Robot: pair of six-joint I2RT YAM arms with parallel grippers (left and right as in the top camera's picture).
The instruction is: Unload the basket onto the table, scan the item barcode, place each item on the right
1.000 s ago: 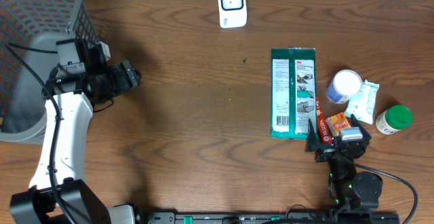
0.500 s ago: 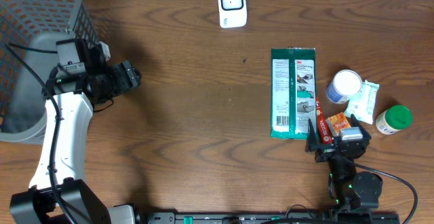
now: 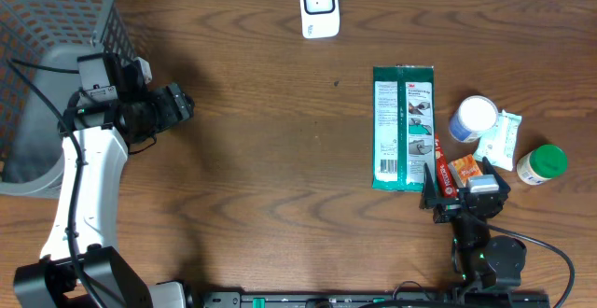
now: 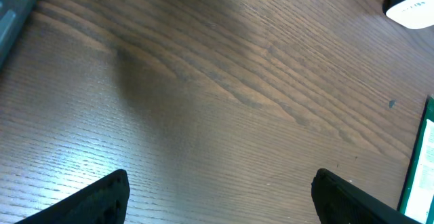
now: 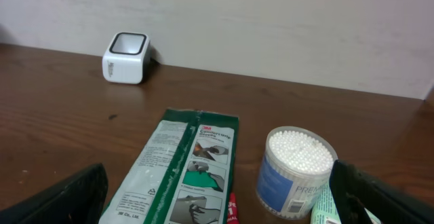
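Scanning is not yet beginning: the left hand [image 3: 179,105] and right hand [image 3: 464,185] are hanging released, empty, while the green packet [image 3: 404,128] is lying ungrasped, down-right of the scanner [image 3: 319,7].

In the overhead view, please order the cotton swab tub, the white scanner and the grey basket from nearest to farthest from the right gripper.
1. Cotton swab tub, just beyond the right gripper.
2. White scanner, at the far edge, near the middle.
3. Grey basket, in the far left corner.
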